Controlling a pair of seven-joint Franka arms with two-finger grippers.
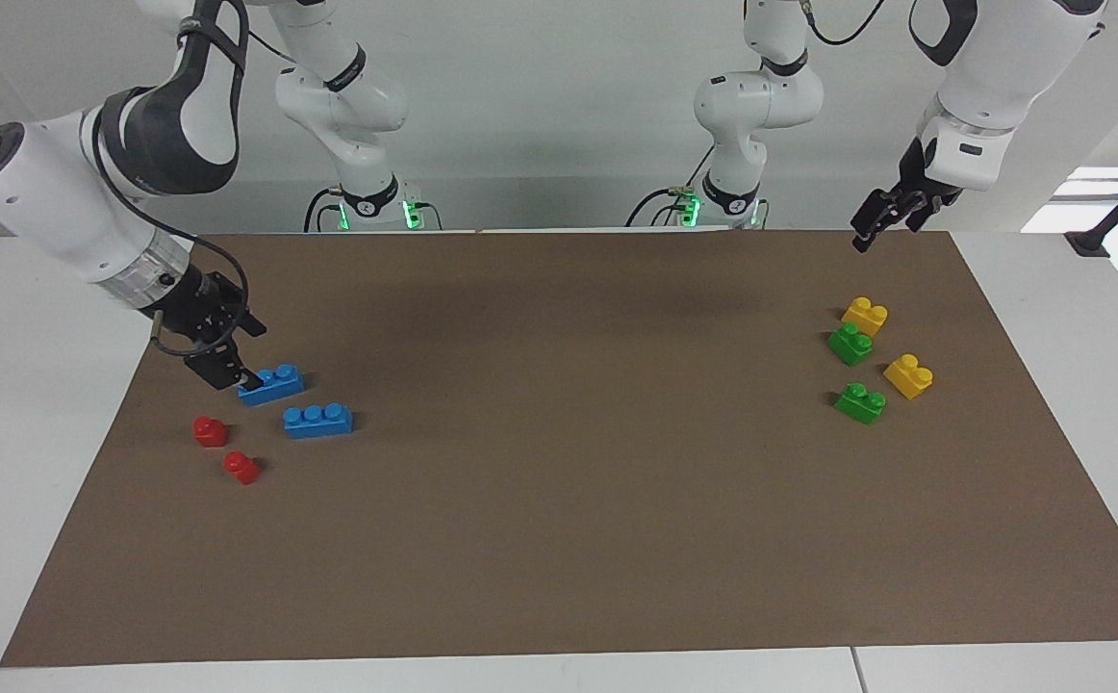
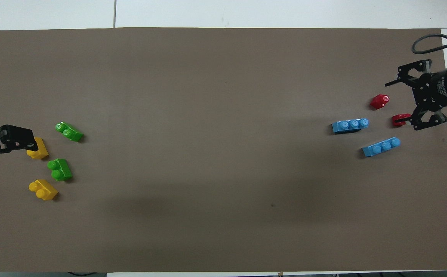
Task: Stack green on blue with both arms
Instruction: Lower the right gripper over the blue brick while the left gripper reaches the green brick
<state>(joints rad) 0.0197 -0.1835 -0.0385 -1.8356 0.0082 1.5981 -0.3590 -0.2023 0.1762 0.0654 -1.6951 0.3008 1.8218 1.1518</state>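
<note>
Facing view: right gripper (image 1: 249, 382) raised, fingers open, in line with farther blue brick; left gripper (image 1: 865, 234) raised above a yellow brick, fingers open.

From above, the left gripper (image 2: 14, 143) covers part of a yellow brick (image 2: 39, 150), and the picture's edge cuts its arm off. The right gripper (image 1: 232, 375) hides one end of a red brick.

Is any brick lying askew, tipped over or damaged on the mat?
Nothing stands out. Both green bricks, both blue bricks, the yellow and red ones sit studs-up, merely turned at different angles.
</note>
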